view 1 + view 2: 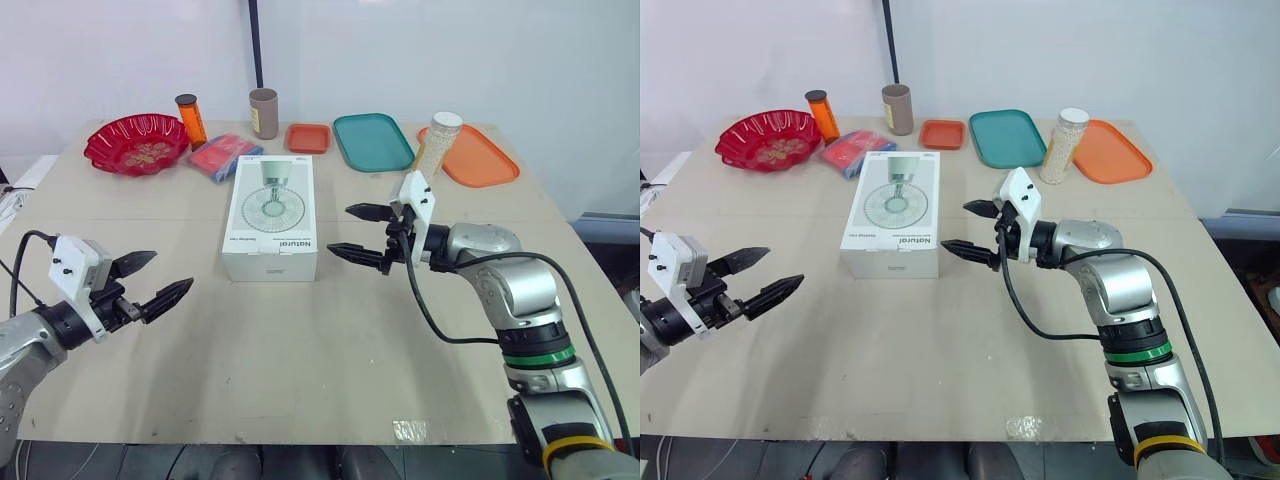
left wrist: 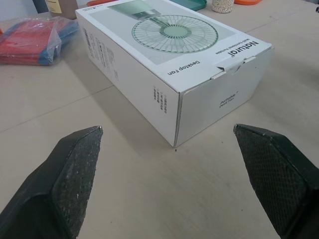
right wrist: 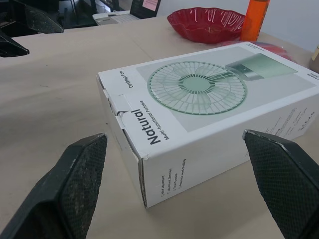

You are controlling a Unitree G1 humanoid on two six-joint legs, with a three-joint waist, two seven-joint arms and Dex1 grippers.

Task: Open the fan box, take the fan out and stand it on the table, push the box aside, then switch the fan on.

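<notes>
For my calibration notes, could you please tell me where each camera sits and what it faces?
Left eye view: on the head, looking down at the table, fan box, left gripper and right gripper.
Right eye view: beside it, same scene, both arms.
Left wrist view: along its open fingers at the box's flap end.
Right wrist view: along its open fingers at the box's right side.
All share the box.
</notes>
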